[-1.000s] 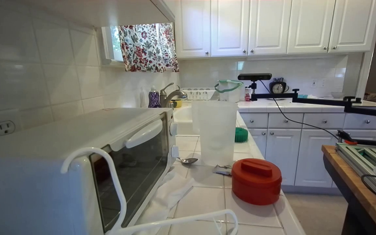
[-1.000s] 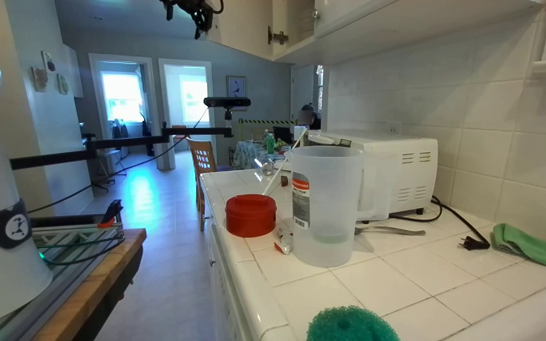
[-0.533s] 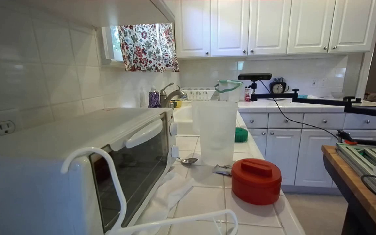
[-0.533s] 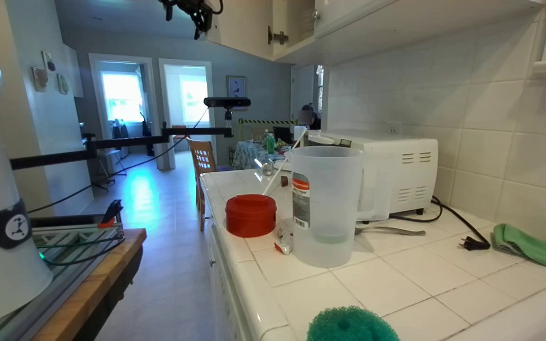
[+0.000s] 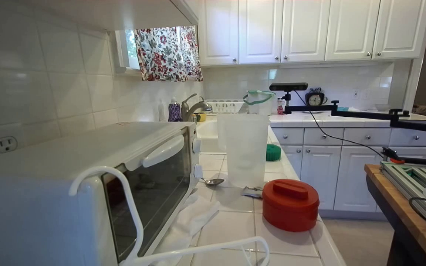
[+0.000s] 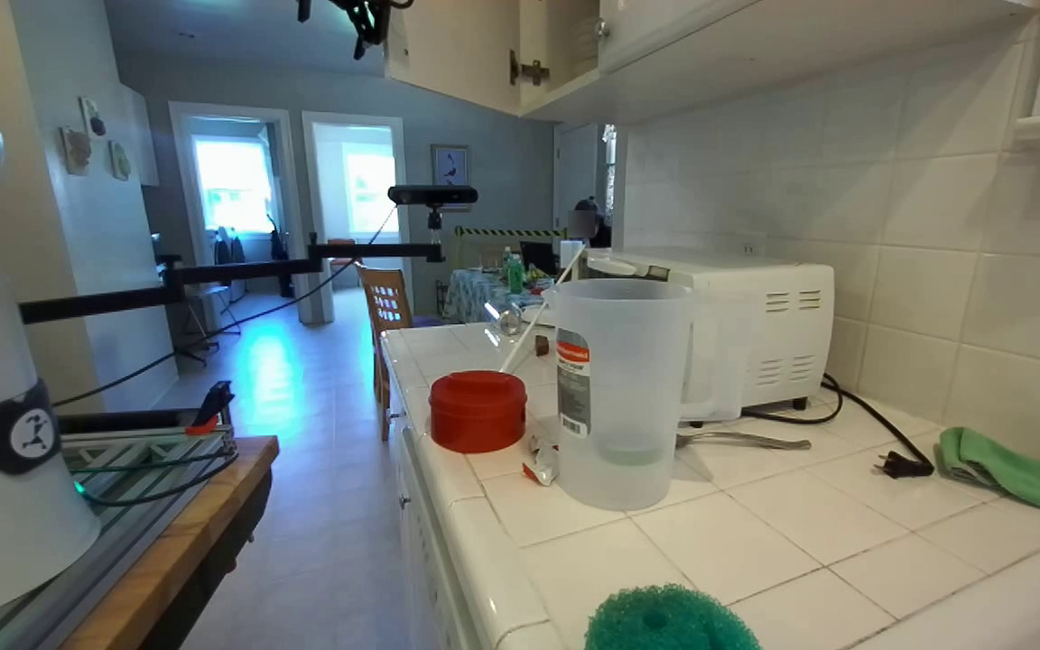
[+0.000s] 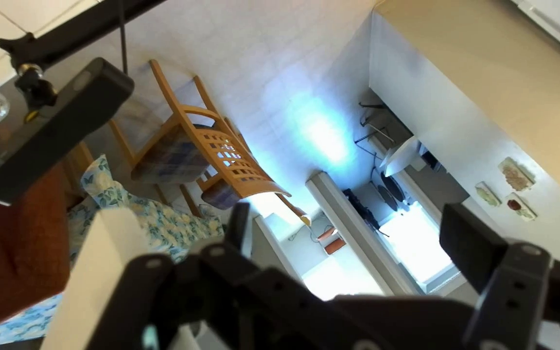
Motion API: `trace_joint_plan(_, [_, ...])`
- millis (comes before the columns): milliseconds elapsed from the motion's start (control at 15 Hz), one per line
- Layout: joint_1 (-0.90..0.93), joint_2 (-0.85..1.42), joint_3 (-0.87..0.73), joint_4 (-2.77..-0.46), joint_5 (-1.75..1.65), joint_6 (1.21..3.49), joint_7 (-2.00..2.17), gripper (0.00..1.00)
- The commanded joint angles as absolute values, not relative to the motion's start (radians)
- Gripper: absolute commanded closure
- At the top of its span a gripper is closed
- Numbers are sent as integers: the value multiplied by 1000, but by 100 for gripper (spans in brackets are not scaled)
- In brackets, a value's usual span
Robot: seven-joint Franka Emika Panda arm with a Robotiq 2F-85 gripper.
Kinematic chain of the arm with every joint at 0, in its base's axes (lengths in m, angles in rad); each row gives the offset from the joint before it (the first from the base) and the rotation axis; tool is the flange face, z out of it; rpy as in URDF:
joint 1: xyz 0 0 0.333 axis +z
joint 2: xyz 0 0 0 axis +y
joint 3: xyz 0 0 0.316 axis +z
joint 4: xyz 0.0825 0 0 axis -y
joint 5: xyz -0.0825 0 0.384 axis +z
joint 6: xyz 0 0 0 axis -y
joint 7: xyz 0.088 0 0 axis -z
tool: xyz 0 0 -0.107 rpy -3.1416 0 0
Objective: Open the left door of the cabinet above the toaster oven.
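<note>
Kitchen with a white tiled counter (image 6: 800,515), a boxy white toaster oven (image 5: 72,147) on top and a white wall cabinet (image 6: 755,72) above. In the wrist view, a black gripper (image 7: 343,232) with jaws wide apart; past them, at a steep slant, a wooden chair (image 7: 260,188), a pale floor (image 7: 260,73) and a glaring window (image 7: 418,243). In an exterior view, along the top edge, the cabinet's left door (image 6: 461,45), wide open, with a metal hinge (image 6: 531,70), a slice of the inside and a closed neighbouring door (image 6: 646,23) beside it. Close to the open door's free edge, only part of the gripper, cut off by the frame; touching or apart, cannot tell. In an exterior view, of the same cabinet, just the underside (image 5: 117,13) and front edge.

Of the toaster oven, in an exterior view, a dark glass front (image 5: 154,184) and white bar handle (image 5: 163,151); in an exterior view, a vented side (image 6: 791,325), with a black plug (image 6: 904,463) on the counter. In both exterior views, a frosted pitcher (image 6: 615,433) and, near it, a lidded red tub (image 5: 290,207). In an exterior view alone, the pitcher's label (image 6: 572,379) and a green cloth (image 6: 1016,469); in an exterior view alone, a faucet (image 5: 185,112), a purple bottle (image 5: 175,111) and a black clock (image 5: 314,99)
</note>
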State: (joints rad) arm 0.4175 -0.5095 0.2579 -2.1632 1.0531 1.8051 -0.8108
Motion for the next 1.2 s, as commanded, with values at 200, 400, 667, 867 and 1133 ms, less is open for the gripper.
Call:
trace_joint_plan(200, [406, -531, 221, -2106, 1127, 1553, -763, 0])
trace_joint_plan(400, [368, -545, 211, -2099, 1115, 1456, -708, 0])
trace_joint_plan(667, [277, -586, 202, -2060, 967, 1363, -625, 0])
trace_joint_plan(867, [229, -605, 194, -2024, 813, 1308, -595, 0])
trace_joint_plan(1133, [211, -614, 200, -2023, 615, 1299, -556, 0])
